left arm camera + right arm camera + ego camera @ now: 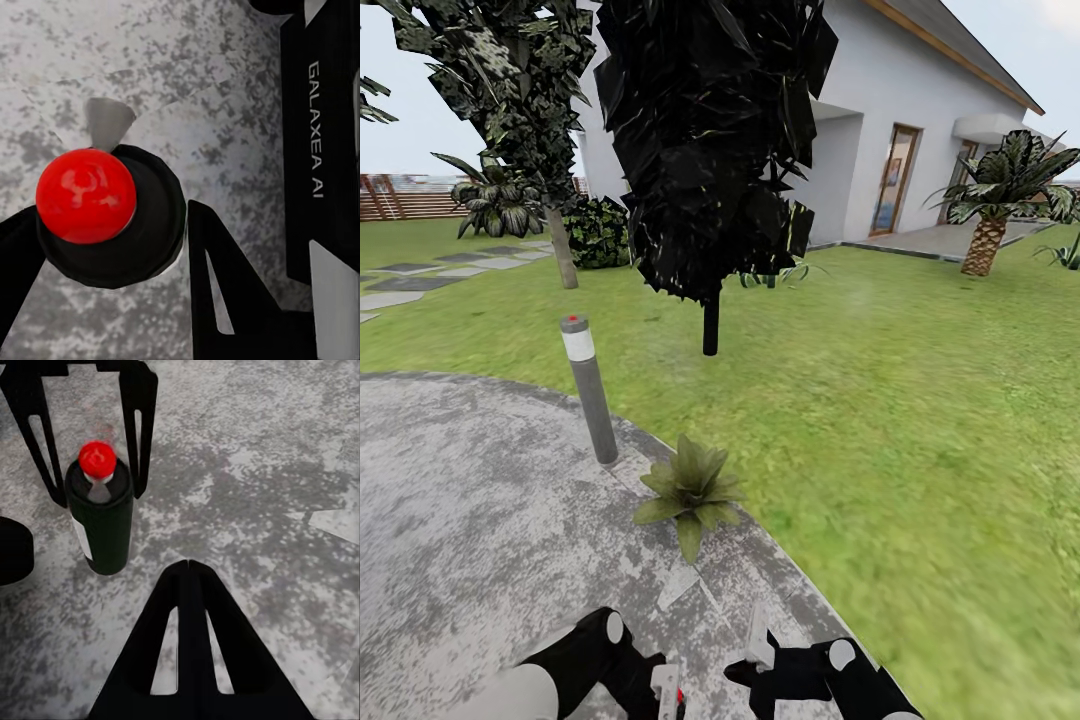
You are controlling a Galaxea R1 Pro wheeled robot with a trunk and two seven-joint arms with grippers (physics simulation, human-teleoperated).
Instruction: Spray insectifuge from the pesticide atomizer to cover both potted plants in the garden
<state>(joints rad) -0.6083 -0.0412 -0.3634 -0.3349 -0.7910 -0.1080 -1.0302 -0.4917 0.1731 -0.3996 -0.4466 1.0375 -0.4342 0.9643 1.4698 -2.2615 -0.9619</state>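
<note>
On patio edge at 12 o'clock: potted plant (690,491) beside bollard lamp (589,389) | left gripper (668,692) clamped on pesticide atomizer (101,514) | right gripper (189,585) jaws together, empty.

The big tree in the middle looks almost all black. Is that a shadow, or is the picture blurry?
In the head view the tree is rendered very dark, its leaves jagged flat patches; far grass looks smeared. In the left wrist view the atomizer has a soft shine on its red cap. In the right wrist view the patio looks mottled and slightly soft.
</note>
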